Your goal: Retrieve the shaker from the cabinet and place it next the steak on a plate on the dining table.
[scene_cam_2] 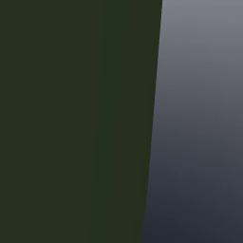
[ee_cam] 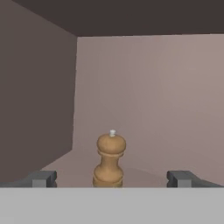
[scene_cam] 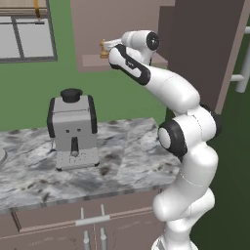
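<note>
the shaker point(ee_cam: 109, 161), a tan-brown wooden mill with a rounded knob, pale tip and narrow waist, stands upright on the cabinet point(ee_cam: 153, 96) shelf, out from its back wall. the gripper point(ee_cam: 112, 178) is spread wide, grasping nothing, fingers point(ee_cam: 43, 178) either side of it

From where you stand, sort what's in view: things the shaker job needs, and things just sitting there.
Belongs to the job:
- small tan wooden shaker, upright on the shelf
- brownish-mauve wall cabinet
- open two-finger gripper, fingertips either side of the shaker

Just sitting there:
- grey and black coffee machine
- veined marble counter
</note>
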You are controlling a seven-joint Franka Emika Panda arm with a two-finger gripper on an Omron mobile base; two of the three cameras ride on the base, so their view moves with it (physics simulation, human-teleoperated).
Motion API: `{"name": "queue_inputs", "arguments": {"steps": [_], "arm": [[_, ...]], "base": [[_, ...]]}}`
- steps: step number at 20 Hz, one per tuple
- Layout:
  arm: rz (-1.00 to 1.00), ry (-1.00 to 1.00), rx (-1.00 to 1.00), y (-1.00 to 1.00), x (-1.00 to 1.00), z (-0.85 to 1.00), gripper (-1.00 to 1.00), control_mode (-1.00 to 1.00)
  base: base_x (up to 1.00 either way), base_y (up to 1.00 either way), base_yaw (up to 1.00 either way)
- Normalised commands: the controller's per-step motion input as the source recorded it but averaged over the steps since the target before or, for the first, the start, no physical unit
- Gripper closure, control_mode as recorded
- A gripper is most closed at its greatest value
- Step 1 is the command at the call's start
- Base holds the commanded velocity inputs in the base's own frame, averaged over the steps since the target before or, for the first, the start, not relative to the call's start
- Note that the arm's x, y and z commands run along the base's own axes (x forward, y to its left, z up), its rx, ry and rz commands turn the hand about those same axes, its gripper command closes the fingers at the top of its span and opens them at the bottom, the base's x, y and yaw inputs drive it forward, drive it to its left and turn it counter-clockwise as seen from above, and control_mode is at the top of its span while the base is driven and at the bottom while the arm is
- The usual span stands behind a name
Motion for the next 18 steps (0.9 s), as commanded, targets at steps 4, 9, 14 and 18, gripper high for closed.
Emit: {"name": "queue_inputs", "arguments": {"steps": [4, 9, 14, 18], "arm": [[0.00, 0.02, 0.11, 0.00, 0.23, -0.19, -1.00, -1.00], [0.00, 0.01, 0.05, 0.00, 0.26, -0.09, -1.00, -1.00], [0.00, 0.00, -0.01, 0.06, 0.25, 0.00, -1.00, -1.00], [0.00, 0.00, -0.03, 0.20, 0.26, 0.00, -1.00, -1.00]], "base": [[0.00, 0.00, 0.00], [0.00, 0.00, 0.00], [0.00, 0.00, 0.00], [0.00, 0.00, 0.00]]}}
